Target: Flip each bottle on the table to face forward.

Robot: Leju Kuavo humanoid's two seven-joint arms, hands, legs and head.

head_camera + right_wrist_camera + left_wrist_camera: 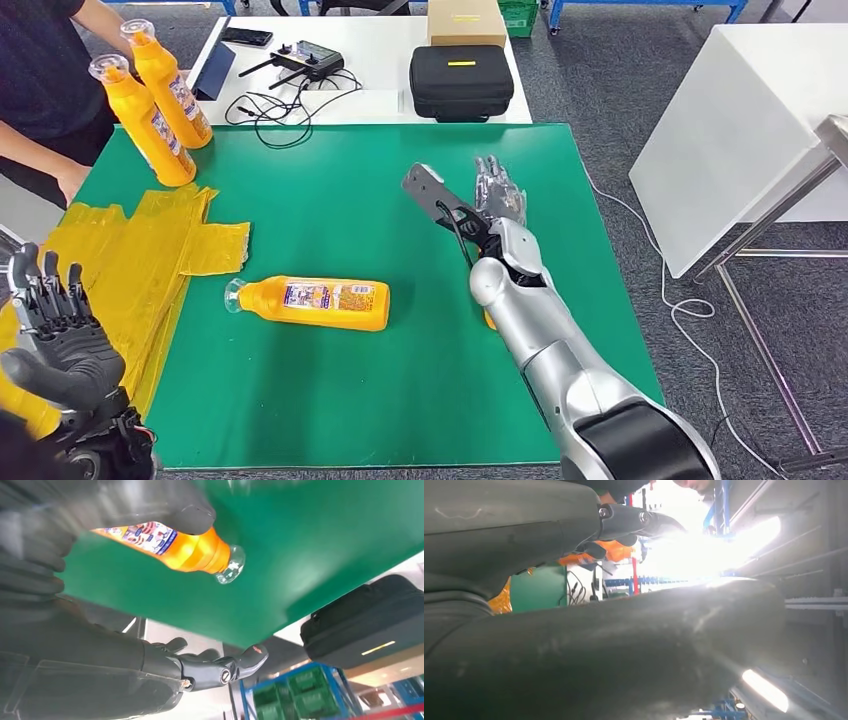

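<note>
Two bottles (312, 303) lying flat, right hand (499, 196) seemingly open

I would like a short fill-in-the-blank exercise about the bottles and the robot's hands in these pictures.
1. The orange bottle in the middle of the table lies on its ____.
2. The table is covered with a ____ mat.
3. The two bottles near the person stand ____.
4. The right hand holds ____.

Missing words: side; green; upright; nothing
</note>
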